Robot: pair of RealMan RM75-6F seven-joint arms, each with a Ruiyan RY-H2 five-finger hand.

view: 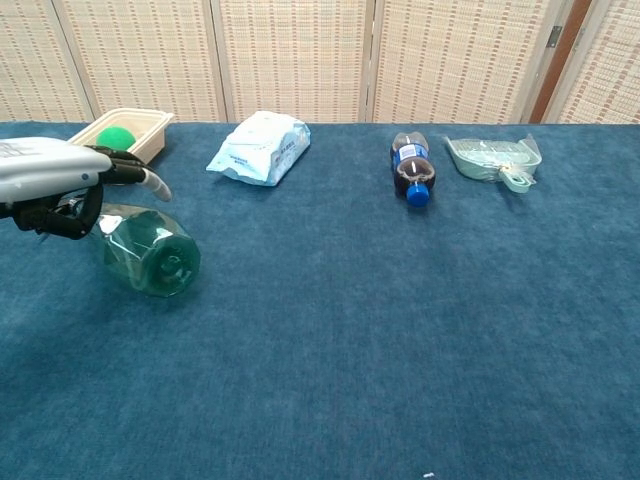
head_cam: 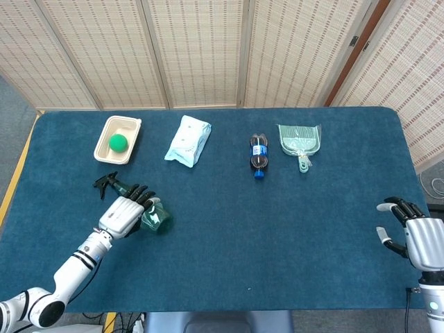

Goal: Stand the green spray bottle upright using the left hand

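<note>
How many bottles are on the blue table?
2. The green spray bottle lies on its side at the left, under the left hand. The cola bottle lies near the back, beside the dustpan.

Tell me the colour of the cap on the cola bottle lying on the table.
Blue. The cola bottle's cap shows best in the chest view, pointing toward the camera.
</note>
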